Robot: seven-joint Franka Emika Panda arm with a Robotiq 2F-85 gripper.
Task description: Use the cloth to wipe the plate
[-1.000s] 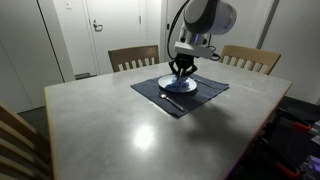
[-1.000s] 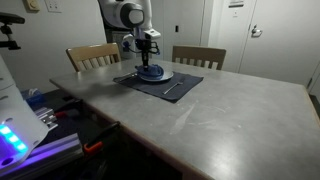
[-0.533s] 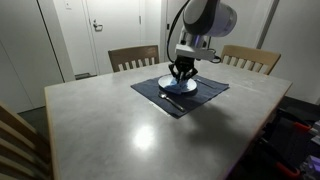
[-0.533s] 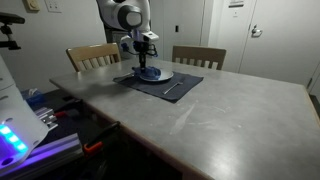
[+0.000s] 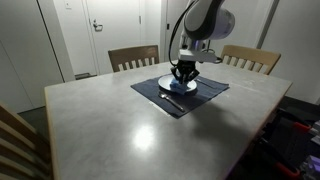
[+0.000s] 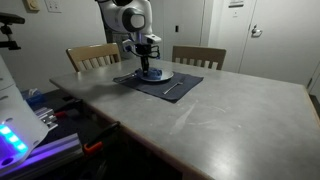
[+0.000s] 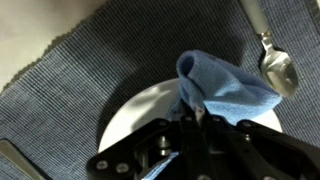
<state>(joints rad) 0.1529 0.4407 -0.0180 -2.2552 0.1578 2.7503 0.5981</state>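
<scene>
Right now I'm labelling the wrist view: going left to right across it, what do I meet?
Bare table → plate → cloth, pinched by the shut gripper → spoon. The placemat spans the width, so it has no slot.

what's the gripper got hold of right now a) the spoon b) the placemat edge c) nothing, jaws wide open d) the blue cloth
d: in the wrist view the gripper is shut on the blue cloth over the white plate, while the spoon lies apart on the placemat.
</scene>
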